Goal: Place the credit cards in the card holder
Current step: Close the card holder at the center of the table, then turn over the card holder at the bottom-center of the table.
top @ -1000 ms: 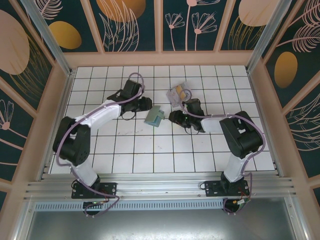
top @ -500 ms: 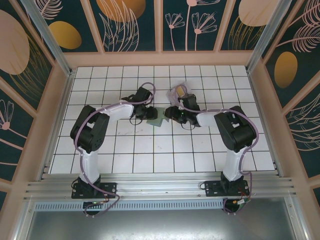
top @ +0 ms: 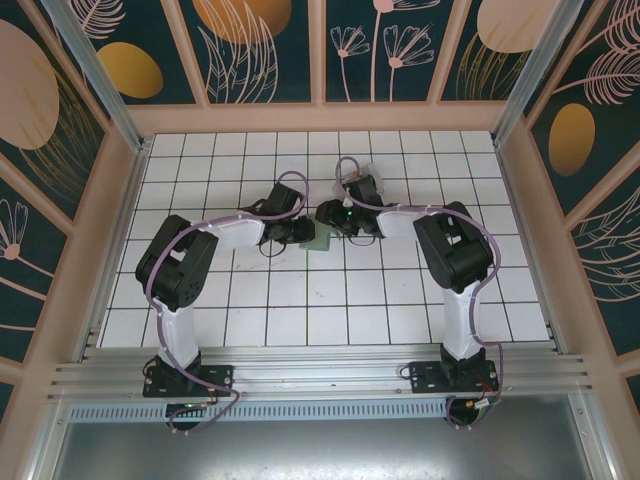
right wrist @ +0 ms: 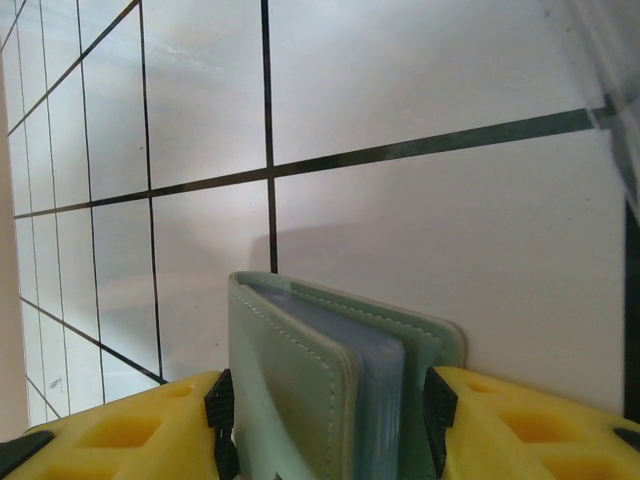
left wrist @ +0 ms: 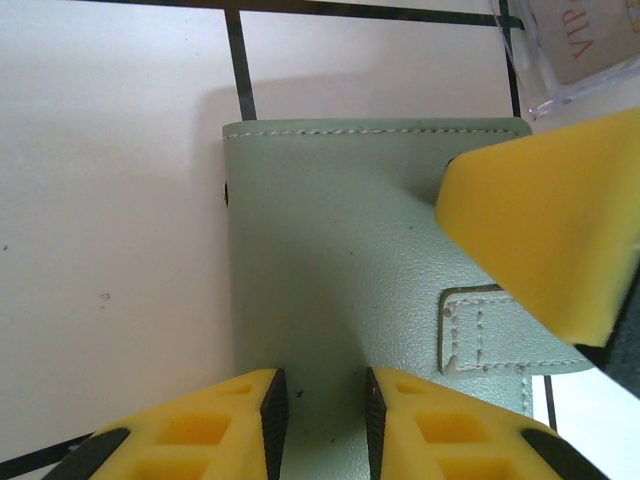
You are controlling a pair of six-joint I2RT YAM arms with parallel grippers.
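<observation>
The sage-green card holder (left wrist: 350, 250) is folded shut on the white tiles, seen small at the table's middle (top: 320, 241). My right gripper (right wrist: 322, 420) is part open around it across its thickness. Its green covers and blue-grey inner pages (right wrist: 375, 390) stand between the pads. That gripper's upper yellow finger (left wrist: 545, 215) lies over the holder's right side. My left gripper (left wrist: 318, 420) hovers just over the holder's near edge, its jaws a narrow gap apart with nothing between them. The credit cards (left wrist: 575, 40), in a clear sleeve, lie just beyond the holder, partly hidden by the right arm (top: 352, 175).
Both arms reach in from either side and meet at the table's middle (top: 315, 225). Bare white tiles (top: 300, 300) stretch toward the near edge. Wooden walls (top: 320, 118) ring the floor.
The left gripper has moved right, up to the holder. The right gripper has swung left and farther back. The holder, tilted up a second ago, now sits lower and flatter between them.
</observation>
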